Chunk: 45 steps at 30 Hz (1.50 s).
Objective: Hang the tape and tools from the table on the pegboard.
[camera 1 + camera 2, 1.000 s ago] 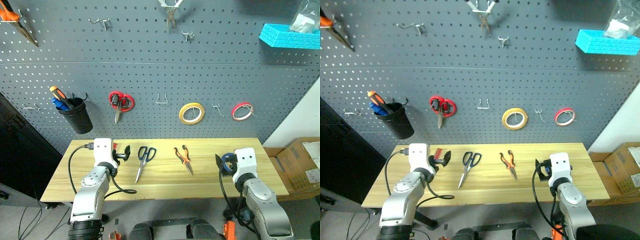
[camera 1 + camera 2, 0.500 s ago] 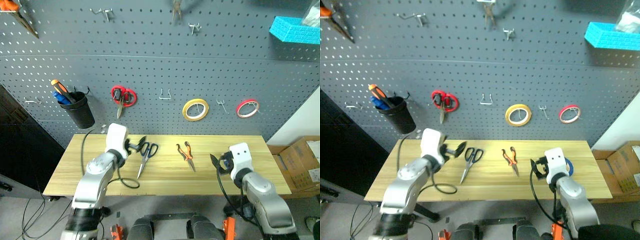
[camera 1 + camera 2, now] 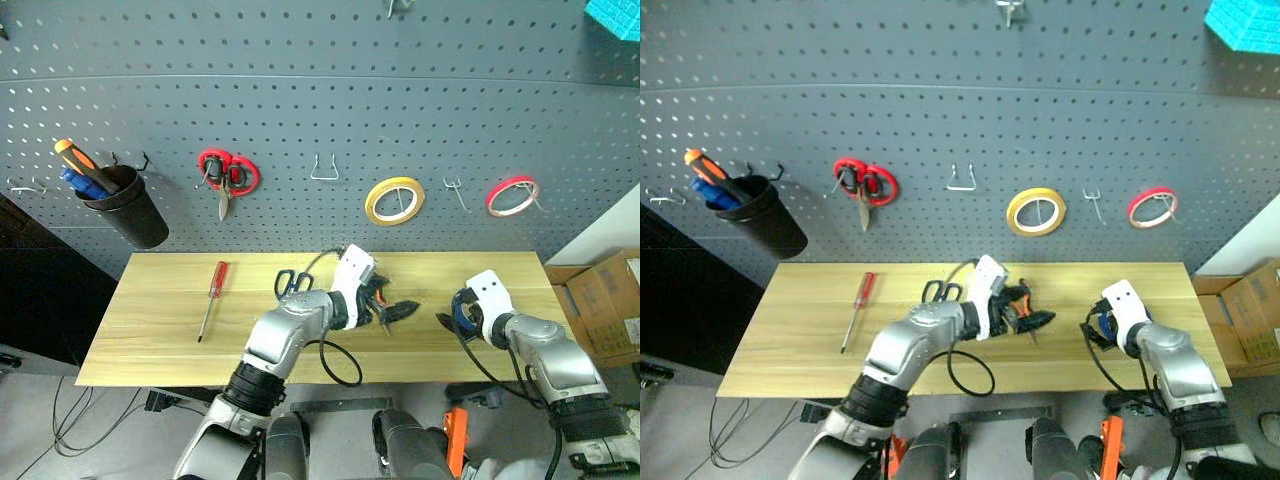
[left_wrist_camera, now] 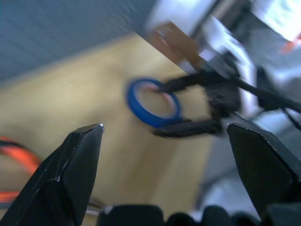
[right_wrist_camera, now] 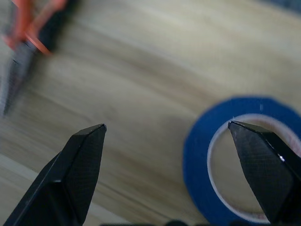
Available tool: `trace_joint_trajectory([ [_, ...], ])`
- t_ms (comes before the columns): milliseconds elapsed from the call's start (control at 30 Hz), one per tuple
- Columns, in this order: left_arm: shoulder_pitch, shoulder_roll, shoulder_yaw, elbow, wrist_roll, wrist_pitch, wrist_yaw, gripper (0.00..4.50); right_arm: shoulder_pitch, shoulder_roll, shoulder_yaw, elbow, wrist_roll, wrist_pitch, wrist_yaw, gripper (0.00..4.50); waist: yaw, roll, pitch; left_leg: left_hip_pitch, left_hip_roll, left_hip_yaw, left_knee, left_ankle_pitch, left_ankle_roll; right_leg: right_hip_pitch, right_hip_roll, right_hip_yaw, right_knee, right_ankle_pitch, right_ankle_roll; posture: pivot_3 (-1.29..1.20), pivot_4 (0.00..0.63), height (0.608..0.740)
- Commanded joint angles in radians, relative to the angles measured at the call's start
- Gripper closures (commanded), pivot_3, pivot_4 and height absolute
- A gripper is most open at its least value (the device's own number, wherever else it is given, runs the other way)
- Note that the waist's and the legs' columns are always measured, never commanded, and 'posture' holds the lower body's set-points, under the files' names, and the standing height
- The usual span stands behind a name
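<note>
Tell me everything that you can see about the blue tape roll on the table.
The blue tape is a thin ring-shaped roll with a bright blue outer band and a pale inner core, open in the middle so the wood shows through. It lies flat on the light wooden table near its right end, not yet hung. The right gripper hangs just over it with its jaws open, one finger over the ring's opening; whether it touches the roll cannot be told.

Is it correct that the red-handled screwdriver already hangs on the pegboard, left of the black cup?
No. The red-handled screwdriver lies on the wooden table, below the pegboard, as the left eye view shows. It is not yet hung.
</note>
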Motion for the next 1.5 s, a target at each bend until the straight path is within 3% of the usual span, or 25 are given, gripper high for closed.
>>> trace_joint_trajectory([
  [33, -0.025, -0.022, -0.028, 0.017, -0.005, 0.000, -0.035, 0.01, -0.027, -0.020, -0.005, 0.037, 0.006, 0.019, 0.026, 0.00, -0.001, 0.000, 0.011, 0.000, 0.000, 0.000, 0.001, 0.000, 0.000, 0.000, 0.000, 0.000, 0.000, -0.002, 0.003, -0.04, 0.290, 0.740],
  [533, -0.028, -0.042, -0.064, 0.116, 0.035, -0.025, -0.075, 0.01, -0.136, -0.014, -0.012, 0.301, -0.012, -0.026, 0.037, 0.00, -0.021, -0.001, 0.041, 0.000, -0.001, 0.000, 0.003, 0.000, 0.000, 0.001, -0.001, 0.001, 0.001, -0.001, 0.005, -0.04, 0.323, 0.740],
  [667, -0.036, -0.055, -0.052, 0.130, 0.041, -0.024, -0.065, 0.00, -0.156, -0.015, -0.005, 0.354, -0.018, -0.053, 0.044, 0.84, -0.023, -0.006, 0.047, 0.000, -0.001, 0.000, 0.003, 0.000, 0.000, 0.001, -0.001, 0.001, 0.001, -0.001, 0.005, -0.04, 0.327, 0.740],
  [967, -0.070, -0.060, -0.018, 0.164, 0.042, -0.035, -0.059, 0.00, -0.178, -0.011, -0.010, 0.380, -0.021, -0.078, 0.044, 3.86, -0.024, -0.008, 0.049, 0.000, -0.001, 0.000, 0.003, 0.000, 0.000, 0.001, -0.001, 0.001, 0.001, -0.001, 0.005, -0.04, 0.313, 0.740],
  [1133, -0.091, -0.072, 0.007, 0.199, 0.064, -0.069, -0.011, 0.00, -0.158, -0.006, -0.018, 0.336, -0.012, -0.063, 0.038, 3.97, -0.024, -0.008, 0.049, 0.000, -0.001, 0.000, 0.002, 0.000, 0.000, 0.001, -0.001, 0.001, 0.000, -0.001, 0.005, -0.04, 0.299, 0.740],
  [1300, -0.078, -0.068, 0.022, 0.114, 0.052, -0.086, -0.009, 0.00, 0.001, 0.011, -0.035, 0.022, -0.026, -0.040, -0.060, 3.97, -0.022, -0.006, 0.048, -0.001, -0.001, -0.001, 0.002, 0.000, -0.001, 0.000, -0.001, 0.000, 0.000, -0.001, 0.006, -0.04, 0.257, 0.740],
  [1500, 0.005, 0.013, 0.056, -0.164, -0.036, -0.010, -0.046, 0.00, 0.239, 0.079, -0.043, -0.462, -0.067, -0.046, -0.203, 3.97, -0.024, 0.001, 0.042, -0.010, -0.001, 0.000, 0.002, 0.001, -0.006, -0.010, -0.002, 0.001, 0.003, -0.002, 0.007, -0.06, 0.195, 0.740],
])
